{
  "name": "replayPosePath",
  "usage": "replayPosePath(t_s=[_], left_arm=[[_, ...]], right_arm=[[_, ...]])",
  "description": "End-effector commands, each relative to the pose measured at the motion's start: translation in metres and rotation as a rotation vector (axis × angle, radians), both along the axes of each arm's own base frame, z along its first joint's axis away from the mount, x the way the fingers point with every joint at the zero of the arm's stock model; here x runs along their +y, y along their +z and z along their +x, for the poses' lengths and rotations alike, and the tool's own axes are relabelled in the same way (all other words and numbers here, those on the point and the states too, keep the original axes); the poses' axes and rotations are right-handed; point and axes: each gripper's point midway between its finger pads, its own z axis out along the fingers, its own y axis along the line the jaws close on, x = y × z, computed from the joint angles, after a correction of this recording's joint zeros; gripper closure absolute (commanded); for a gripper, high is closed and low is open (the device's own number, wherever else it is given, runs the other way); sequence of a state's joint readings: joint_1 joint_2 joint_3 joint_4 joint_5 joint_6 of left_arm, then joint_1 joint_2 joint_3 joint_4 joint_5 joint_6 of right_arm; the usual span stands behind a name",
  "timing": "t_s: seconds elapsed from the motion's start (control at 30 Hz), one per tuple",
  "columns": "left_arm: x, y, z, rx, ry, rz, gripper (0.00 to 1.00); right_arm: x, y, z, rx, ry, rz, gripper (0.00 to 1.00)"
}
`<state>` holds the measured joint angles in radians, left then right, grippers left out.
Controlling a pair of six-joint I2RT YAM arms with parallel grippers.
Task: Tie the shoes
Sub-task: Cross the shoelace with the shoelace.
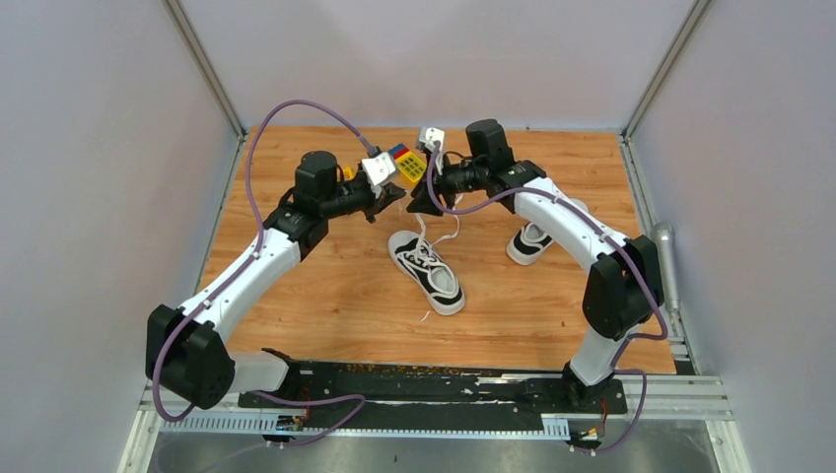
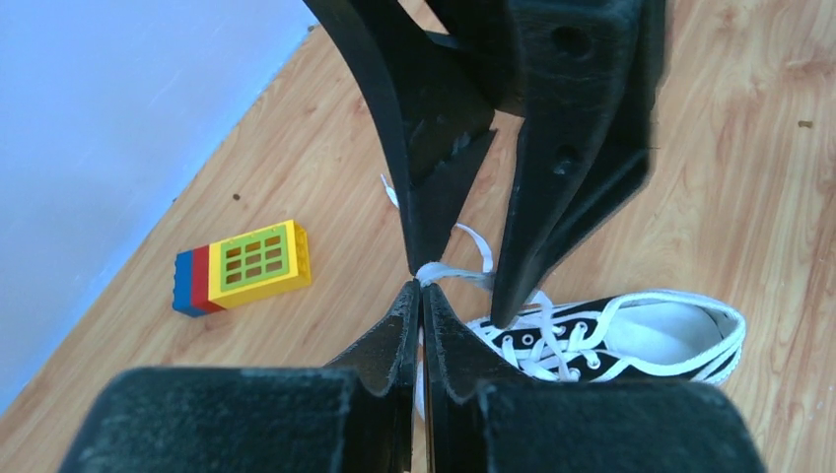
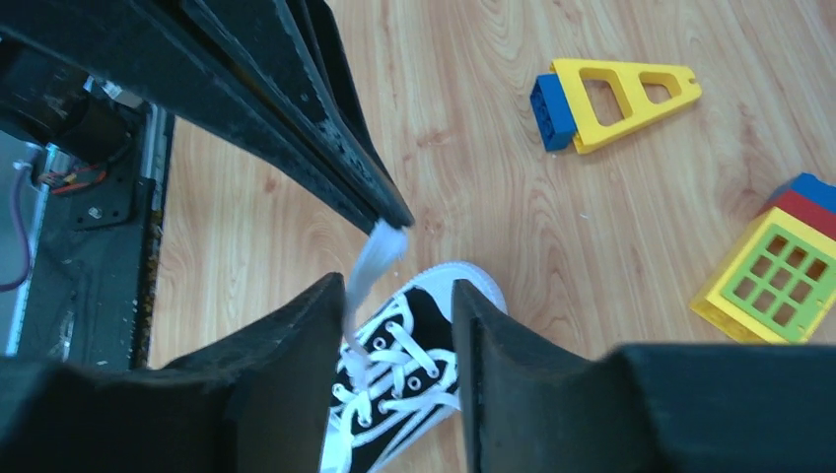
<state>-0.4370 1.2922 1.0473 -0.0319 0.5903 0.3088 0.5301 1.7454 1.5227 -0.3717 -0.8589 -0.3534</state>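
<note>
Up above the middle shoe, the left gripper pinches a lace.
Top view: the left gripper and the right gripper are nearly tip to tip just beyond the shoe's toe, and the second shoe lies to its right, partly under the right arm. Left wrist view: the left gripper's fingers are pressed together on the white lace rising from the shoe. Right wrist view: the right gripper's fingers stand spread on either side of that lace, over the shoe's laced front.

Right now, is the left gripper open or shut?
Shut on the lace: the left gripper has its fingertips pressed together around it, well above the shoe.
</note>
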Motion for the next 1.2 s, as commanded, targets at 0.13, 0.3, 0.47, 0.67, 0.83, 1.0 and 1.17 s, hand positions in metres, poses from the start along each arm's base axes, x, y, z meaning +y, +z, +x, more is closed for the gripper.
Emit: replayPosePath(t_s=[0.13, 0.3, 0.47, 0.67, 0.83, 1.0, 1.17], left_arm=[[-0.002, 0.028, -0.006, -0.077, -0.048, -0.006, 0.8], [0.051, 0.05, 0.02, -0.038, 0.34, -0.028, 0.46], [0.067, 0.06, -0.009, 0.044, 0.402, -0.188, 0.39], [0.017, 0.037, -0.023, 0.187, 0.2, -0.31, 0.45], [-0.006, 0.015, 0.004, 0.174, 0.205, -0.33, 0.42], [-0.021, 0.011, 0.018, 0.147, 0.19, -0.333, 0.44], [-0.034, 0.002, 0.025, 0.184, 0.173, -0.349, 0.49]], right_arm=[[0.016, 0.02, -0.009, -0.017, 0.017, 0.073, 1.0], [0.006, 0.024, 0.012, 0.206, -0.167, 0.117, 1.0], [-0.005, 0.029, 0.035, 0.384, -0.416, 0.175, 1.0], [-0.001, 0.03, 0.041, 0.493, -0.473, 0.197, 1.0], [0.0, 0.023, 0.041, 0.534, -0.478, 0.194, 1.0], [-0.002, 0.023, 0.043, 0.553, -0.488, 0.203, 1.0], [-0.001, 0.022, 0.045, 0.561, -0.475, 0.205, 1.0]])
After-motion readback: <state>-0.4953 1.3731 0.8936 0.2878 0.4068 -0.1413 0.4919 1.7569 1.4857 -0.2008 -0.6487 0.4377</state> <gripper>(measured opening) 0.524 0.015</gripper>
